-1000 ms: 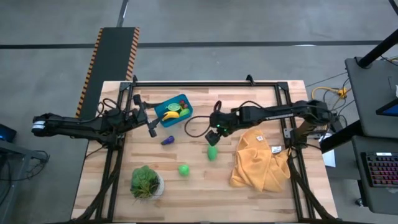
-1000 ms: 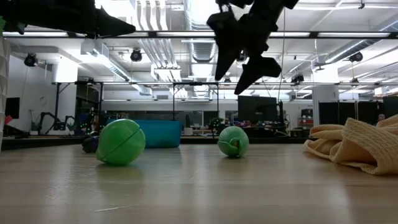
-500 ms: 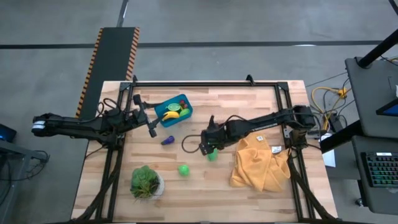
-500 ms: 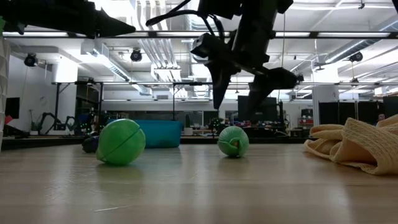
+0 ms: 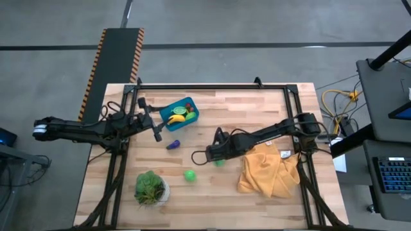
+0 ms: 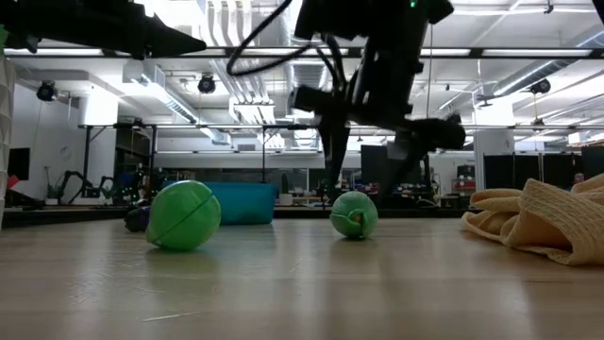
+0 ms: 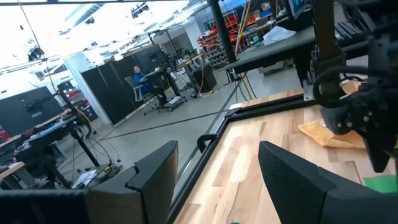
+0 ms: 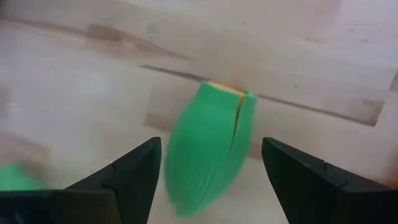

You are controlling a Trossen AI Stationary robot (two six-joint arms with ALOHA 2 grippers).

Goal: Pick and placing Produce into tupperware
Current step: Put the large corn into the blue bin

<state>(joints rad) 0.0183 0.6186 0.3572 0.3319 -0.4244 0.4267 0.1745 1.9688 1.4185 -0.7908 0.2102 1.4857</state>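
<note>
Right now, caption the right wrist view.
Open right gripper straddling a ridged green produce piece on the wooden table.

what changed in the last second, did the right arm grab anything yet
The right claw came down from above the table to the green piece beside the cloth, and it now straddles the piece with open fingers, nothing gripped yet. The left claw stayed open near the tub. The other green piece, eggplant, plant and cloth have not moved.
</note>
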